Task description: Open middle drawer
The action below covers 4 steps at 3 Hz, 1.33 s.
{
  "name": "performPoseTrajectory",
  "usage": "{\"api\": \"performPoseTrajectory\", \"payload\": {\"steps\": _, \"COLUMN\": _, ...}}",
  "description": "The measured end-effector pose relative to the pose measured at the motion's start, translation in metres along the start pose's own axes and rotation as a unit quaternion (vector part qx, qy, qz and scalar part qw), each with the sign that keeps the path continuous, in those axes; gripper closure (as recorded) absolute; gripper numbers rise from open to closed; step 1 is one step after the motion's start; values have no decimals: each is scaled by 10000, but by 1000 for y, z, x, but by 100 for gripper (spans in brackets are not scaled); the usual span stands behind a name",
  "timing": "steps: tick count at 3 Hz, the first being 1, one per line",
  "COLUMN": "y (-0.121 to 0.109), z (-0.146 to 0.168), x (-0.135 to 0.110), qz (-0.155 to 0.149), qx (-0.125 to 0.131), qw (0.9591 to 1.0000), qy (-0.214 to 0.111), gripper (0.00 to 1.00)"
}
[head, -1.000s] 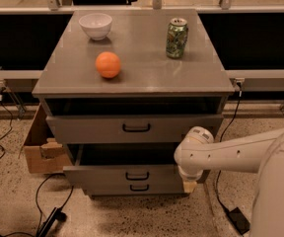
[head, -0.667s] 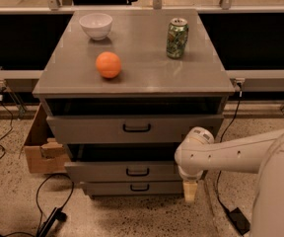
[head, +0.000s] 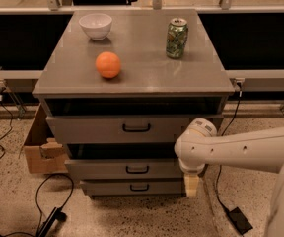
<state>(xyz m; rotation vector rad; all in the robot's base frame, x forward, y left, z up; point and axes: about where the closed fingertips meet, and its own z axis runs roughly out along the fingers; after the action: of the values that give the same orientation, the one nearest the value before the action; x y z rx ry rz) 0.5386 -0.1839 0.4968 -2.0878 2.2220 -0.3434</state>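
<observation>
The middle drawer (head: 132, 169) is the second grey front of the cabinet, with a small black bar handle (head: 137, 169). It stands a little forward of the bottom drawer (head: 132, 187), with a dark gap above it. My gripper (head: 192, 184) hangs down from the white arm (head: 240, 149) at the right end of the middle drawer's front, level with the two lower drawers. It is beside the drawer's right edge and well right of the handle.
The top drawer (head: 117, 129) also stands slightly forward. An orange (head: 108, 64), a white bowl (head: 95, 25) and a green can (head: 176, 37) stand on the cabinet top (head: 142, 78). A cardboard box (head: 41, 149) is on the floor at the left. Cables lie on the floor.
My gripper has stayed by the drawers' right edge, shifting only slightly up and down. The middle drawer's front has slid back in a little.
</observation>
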Motion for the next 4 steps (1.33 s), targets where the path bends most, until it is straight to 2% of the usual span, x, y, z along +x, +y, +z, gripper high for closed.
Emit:
{"api": "performPoseTrajectory", "payload": {"steps": 1, "y": -5, "z": 0, "x": 4, "qz": -31, "qx": 7, "qw": 10000, "qy": -89, "gripper": 0}}
{"api": "performPoseTrajectory", "payload": {"steps": 3, "y": -3, "z": 50, "x": -4, "qz": 81, "qx": -73, "qw": 9968, "qy": -787, "gripper": 0}}
{"api": "performPoseTrajectory", "payload": {"steps": 4, "y": -2, "z": 53, "x": -5, "qz": 66, "qx": -79, "qw": 9965, "qy": -826, "gripper": 0}}
